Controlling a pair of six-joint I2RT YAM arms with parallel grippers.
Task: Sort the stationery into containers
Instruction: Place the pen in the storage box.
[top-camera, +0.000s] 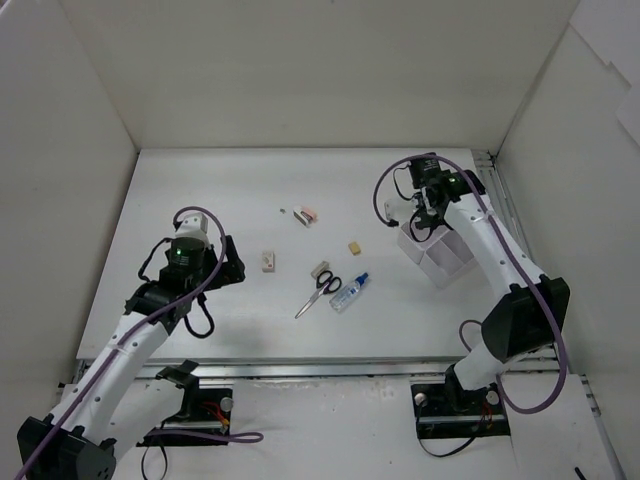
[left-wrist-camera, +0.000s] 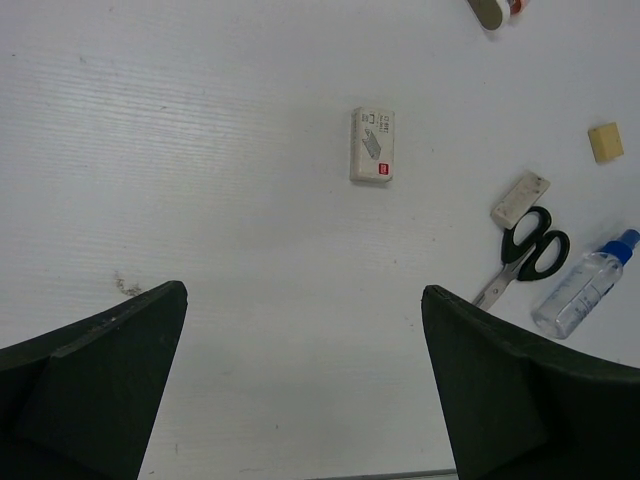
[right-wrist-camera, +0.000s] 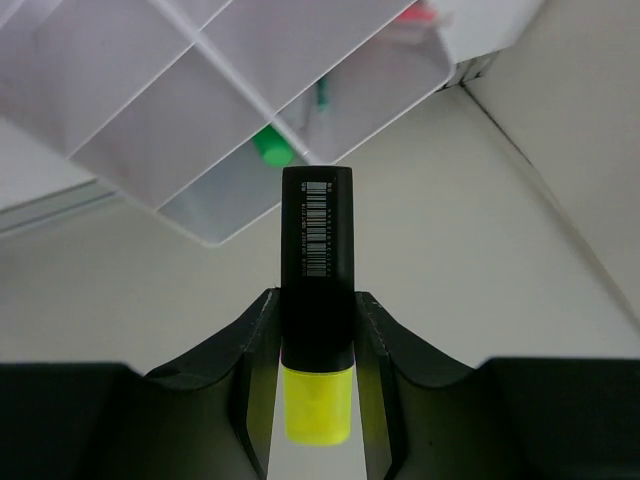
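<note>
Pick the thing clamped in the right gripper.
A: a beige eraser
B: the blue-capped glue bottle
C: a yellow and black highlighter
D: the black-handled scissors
C: in the right wrist view the right gripper is closed on the yellow and black highlighter, while the scissors and glue bottle lie on the table.

You have bare desk (top-camera: 200, 190) on the left: open passage. Mid-desk clutter blocks low sweeps: scissors (top-camera: 320, 293) beside glue bottle (top-camera: 350, 292), eraser (top-camera: 353, 247) just beyond. Tray (top-camera: 440, 265) sits near the right wall (top-camera: 570, 180); tight squeeze there.
</note>
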